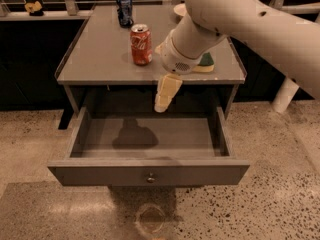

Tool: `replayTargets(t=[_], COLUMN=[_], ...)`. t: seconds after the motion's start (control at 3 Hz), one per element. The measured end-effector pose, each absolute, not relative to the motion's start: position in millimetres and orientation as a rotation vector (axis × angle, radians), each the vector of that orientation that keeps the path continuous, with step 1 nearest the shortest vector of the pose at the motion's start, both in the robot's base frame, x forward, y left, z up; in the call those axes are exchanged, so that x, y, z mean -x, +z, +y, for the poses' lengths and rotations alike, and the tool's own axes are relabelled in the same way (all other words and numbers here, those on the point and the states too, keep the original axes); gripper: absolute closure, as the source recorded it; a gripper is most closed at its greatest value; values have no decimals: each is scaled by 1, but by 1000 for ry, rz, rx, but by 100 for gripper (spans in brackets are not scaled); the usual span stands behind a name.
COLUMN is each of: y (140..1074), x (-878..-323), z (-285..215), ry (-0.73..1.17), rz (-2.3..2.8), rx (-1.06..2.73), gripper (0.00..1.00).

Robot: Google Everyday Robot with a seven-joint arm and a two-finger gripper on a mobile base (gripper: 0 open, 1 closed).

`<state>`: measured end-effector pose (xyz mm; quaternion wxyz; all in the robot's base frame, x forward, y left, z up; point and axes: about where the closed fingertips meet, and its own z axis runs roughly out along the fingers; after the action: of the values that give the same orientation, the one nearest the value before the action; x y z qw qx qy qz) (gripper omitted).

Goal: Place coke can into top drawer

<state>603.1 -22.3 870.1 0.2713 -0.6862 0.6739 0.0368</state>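
The coke can point(141, 44) stands upright on the surface point(95, 59), near its front edge. At the can's 5 o'clock, the end effector point(161, 105) hangs over the pulled-out top drawer point(100, 174). It is open and empty.

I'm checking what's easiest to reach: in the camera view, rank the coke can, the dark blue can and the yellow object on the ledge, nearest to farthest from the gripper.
The gripper hangs over the open top drawer.
1. Coke can, on the tabletop just behind it.
2. Dark blue can, at the table's back edge.
3. Yellow object, on the far-left ledge.
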Motion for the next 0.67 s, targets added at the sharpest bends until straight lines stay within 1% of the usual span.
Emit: replayTargets(t=[0.67], y=[875], x=[-678], z=[23], ry=[57], rz=[1678], rx=[1753], gripper=[0])
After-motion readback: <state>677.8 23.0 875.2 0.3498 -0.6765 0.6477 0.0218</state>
